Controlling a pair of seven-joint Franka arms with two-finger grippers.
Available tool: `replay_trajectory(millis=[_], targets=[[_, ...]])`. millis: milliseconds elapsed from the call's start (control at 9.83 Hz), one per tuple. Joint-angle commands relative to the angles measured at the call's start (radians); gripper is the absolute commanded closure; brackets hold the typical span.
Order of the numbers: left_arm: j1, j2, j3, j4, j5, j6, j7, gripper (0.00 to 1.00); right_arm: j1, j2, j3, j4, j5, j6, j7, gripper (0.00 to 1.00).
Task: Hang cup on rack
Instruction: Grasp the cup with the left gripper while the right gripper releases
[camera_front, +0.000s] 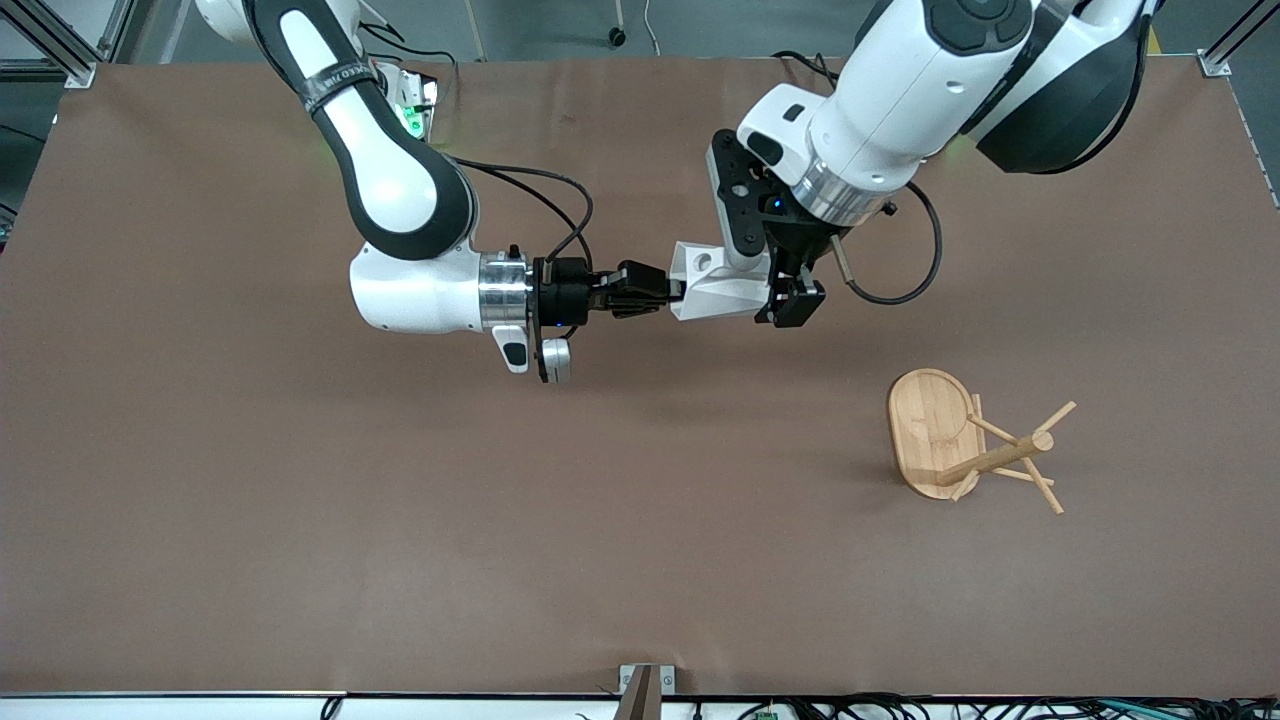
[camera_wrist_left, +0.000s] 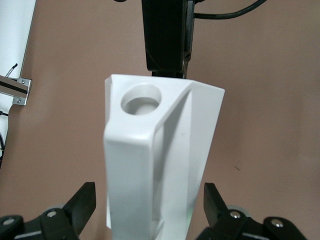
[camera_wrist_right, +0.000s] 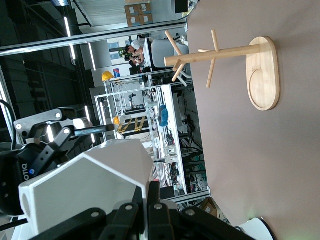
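The white faceted cup (camera_front: 715, 285) is in the air over the middle of the table, lying sideways. My right gripper (camera_front: 675, 290) is shut on its rim wall; in the right wrist view the gripper (camera_wrist_right: 152, 192) pinches the cup (camera_wrist_right: 85, 190). My left gripper (camera_front: 762, 272) is open around the cup's other end. In the left wrist view the gripper (camera_wrist_left: 148, 197) straddles the cup (camera_wrist_left: 160, 160), with a gap at each finger and the handle hole facing the camera. The bamboo rack (camera_front: 985, 450) stands on the table toward the left arm's end, nearer the front camera than the cup.
The rack also shows in the right wrist view (camera_wrist_right: 225, 55), upright on its oval base. The brown table (camera_front: 400, 520) is bare around it. A metal bracket (camera_front: 645, 680) sits at the table's front edge.
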Motion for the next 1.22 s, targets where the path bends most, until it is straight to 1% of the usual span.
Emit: replay_trajectory(millis=[0, 203, 305, 407, 508, 712, 814, 1017, 1119], targets=[[-0.007, 0.029, -0.007, -0.001, 0.029, 0.006, 0.010, 0.13, -0.011, 0.002, 0.015, 0.001, 0.028, -0.003, -0.022, 0.95], [-0.007, 0.024, -0.007, -0.001, 0.029, 0.006, 0.004, 0.46, -0.012, 0.002, 0.016, -0.008, 0.028, -0.003, -0.022, 0.95], [-0.002, 0.021, -0.007, -0.001, 0.030, 0.004, 0.001, 0.58, -0.012, 0.002, 0.016, -0.008, 0.028, -0.005, -0.017, 0.95], [0.010, 0.014, -0.006, -0.001, 0.031, -0.002, -0.002, 0.69, -0.015, 0.002, 0.016, -0.008, 0.028, -0.009, -0.011, 0.88], [0.014, 0.005, -0.002, 0.000, 0.026, -0.011, -0.005, 0.72, -0.017, 0.001, 0.016, -0.008, 0.028, -0.009, -0.006, 0.01], [0.037, -0.017, -0.001, 0.000, 0.018, -0.063, -0.049, 0.74, -0.026, -0.011, 0.013, -0.010, 0.016, -0.005, -0.009, 0.00], [0.056, -0.018, -0.001, 0.000, 0.018, -0.068, -0.083, 0.75, -0.050, -0.031, 0.013, -0.028, 0.010, -0.005, -0.011, 0.00], [0.099, -0.032, 0.001, -0.007, 0.027, -0.080, -0.230, 0.75, -0.127, -0.071, 0.013, -0.059, -0.125, -0.008, -0.009, 0.00], [0.122, -0.034, 0.001, -0.007, 0.034, -0.107, -0.346, 0.75, -0.164, -0.091, 0.012, -0.086, -0.179, -0.008, -0.011, 0.00]])
